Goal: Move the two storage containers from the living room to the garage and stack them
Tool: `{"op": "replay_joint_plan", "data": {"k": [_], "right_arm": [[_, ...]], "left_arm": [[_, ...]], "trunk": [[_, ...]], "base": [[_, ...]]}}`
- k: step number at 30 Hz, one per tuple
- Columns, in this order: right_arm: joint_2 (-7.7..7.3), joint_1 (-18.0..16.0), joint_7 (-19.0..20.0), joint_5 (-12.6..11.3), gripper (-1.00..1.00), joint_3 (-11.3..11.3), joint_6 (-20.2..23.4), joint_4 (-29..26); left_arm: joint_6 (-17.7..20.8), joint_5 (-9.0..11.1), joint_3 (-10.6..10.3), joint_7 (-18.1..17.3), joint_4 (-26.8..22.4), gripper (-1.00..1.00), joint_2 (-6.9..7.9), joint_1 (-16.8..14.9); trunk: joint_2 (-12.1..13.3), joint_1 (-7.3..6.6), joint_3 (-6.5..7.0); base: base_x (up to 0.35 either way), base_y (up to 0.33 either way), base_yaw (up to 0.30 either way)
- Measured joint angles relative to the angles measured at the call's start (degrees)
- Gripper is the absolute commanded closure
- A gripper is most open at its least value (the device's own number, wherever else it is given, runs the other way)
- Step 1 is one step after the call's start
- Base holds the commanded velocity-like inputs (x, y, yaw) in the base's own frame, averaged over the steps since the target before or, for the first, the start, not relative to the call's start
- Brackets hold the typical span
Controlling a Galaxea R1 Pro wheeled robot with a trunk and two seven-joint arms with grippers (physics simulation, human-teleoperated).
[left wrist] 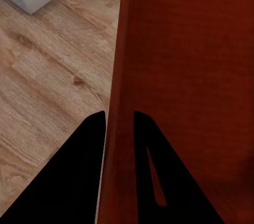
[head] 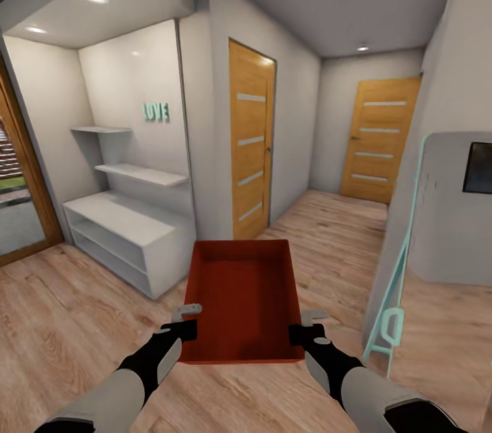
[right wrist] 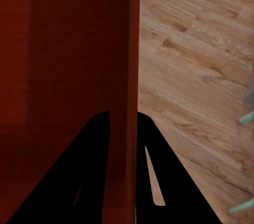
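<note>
Carrying the storage container through a wood-floored hallway, the robot holds it out in front at about waist level, one tool on each long side. The left tool is closed on the left wall near the rear corner; in the left wrist view its two dark fingers pinch that red wall between them. The right tool grips the right wall the same way, one finger inside the bin and one outside. The container rides level and open side up, clear of the plank floor.

Only one container is in sight here; where the second one is cannot be told.

To do this leg well, I would keep both arms rigid relative to each other, since any drift apart or together could twist the thin walls out of the pinch. The base should probably steer smoothly along the corridor, keeping away from the white shelf unit on the left and the pale turquoise frame leaning on the right. Two slatted wooden doors stand ahead, a near door and a far door; which one leads to the garage is not evident.
</note>
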Motion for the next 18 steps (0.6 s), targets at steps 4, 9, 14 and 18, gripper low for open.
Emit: {"op": "replay_joint_plan", "data": {"k": [4,9,14,18], "right_arm": [[0.04,0.0,-0.05,-0.02,1.0,0.02,0.0,0.0],[0.34,0.01,-0.44,-0.07,1.0,0.1,0.09,-0.02],[0.34,0.01,-0.43,-0.08,1.0,0.09,0.1,-0.02],[0.34,0.01,-0.44,-0.08,1.0,0.1,0.1,-0.02]], "left_arm": [[0.02,0.0,0.0,-0.07,-0.01,1.0,0.05,0.0],[0.2,-0.02,0.04,-0.6,-0.08,1.0,0.41,-0.01],[0.24,-0.02,0.03,-0.59,-0.1,1.0,0.41,-0.01],[0.21,-0.02,0.04,-0.6,-0.08,1.0,0.41,-0.01]], "trunk": [[0.0,0.0,0.0],[0.0,0.0,0.0],[0.0,0.0,0.0],[0.0,0.0,0.0]], "base": [[0.323,0.096,-0.03],[0.323,0.096,-0.189],[0.323,0.096,-0.235],[0.323,0.096,-0.239]]}}
